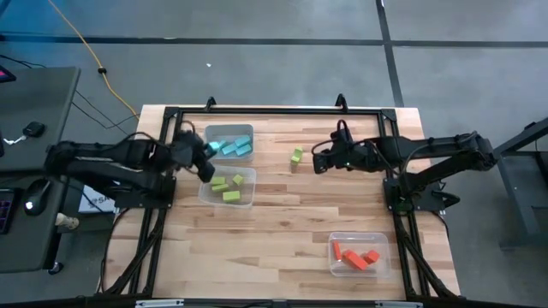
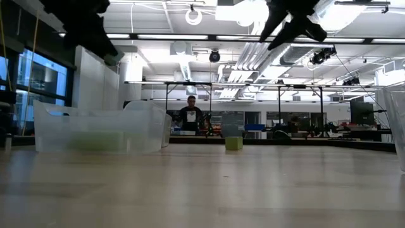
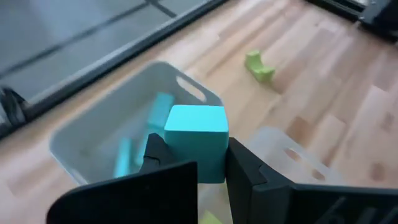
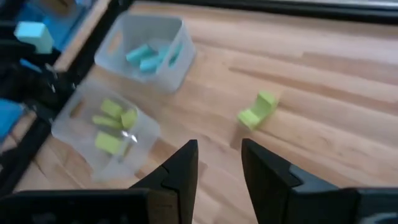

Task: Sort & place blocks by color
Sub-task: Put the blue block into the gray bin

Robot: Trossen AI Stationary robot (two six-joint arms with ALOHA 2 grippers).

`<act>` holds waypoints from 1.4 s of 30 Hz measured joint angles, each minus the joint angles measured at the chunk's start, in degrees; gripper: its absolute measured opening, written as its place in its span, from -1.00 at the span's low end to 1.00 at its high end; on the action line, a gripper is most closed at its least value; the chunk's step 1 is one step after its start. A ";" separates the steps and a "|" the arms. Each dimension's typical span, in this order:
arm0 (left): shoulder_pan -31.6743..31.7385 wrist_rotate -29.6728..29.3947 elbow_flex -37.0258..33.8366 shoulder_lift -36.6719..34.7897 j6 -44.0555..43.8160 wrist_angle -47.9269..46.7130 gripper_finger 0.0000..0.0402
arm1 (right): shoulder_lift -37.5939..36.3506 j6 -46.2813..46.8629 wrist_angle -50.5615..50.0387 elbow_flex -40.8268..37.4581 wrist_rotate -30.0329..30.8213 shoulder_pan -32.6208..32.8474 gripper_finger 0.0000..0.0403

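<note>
Three clear bins sit on a wooden table (image 1: 282, 235): a far-left bin (image 1: 229, 144) of cyan blocks (image 1: 239, 148), a bin (image 1: 228, 186) of green blocks (image 1: 225, 186) just nearer, and a near-right bin (image 1: 360, 254) of red-orange blocks (image 1: 356, 257). One green block (image 1: 296, 156) lies alone mid-table, its long axis running near to far. The left gripper (image 3: 194, 167) pinches a cyan cube (image 3: 198, 141) above the cyan bin's left edge. The right gripper (image 4: 217, 163), fingers slightly apart and empty, hovers just right of the loose green block.

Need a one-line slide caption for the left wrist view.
Left hand holds a cyan cube above the clear plastic bin of cyan blocks.
</note>
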 joint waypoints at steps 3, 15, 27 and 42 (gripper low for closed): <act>5.91 2.33 -0.01 0.28 7.66 3.40 -0.97 | 0.00 0.00 2.26 0.00 0.73 -1.41 -0.43; 27.92 18.21 0.00 8.30 23.56 12.01 -0.97 | 0.00 0.02 6.39 0.00 0.73 -7.84 -0.43; 38.76 35.88 -0.02 24.08 26.98 14.57 -0.97 | 0.00 0.59 6.83 0.00 0.68 -10.34 -0.43; 38.89 38.72 0.00 34.41 26.38 15.53 -0.97 | 3.13 0.70 7.63 -0.04 -0.39 -10.34 -0.43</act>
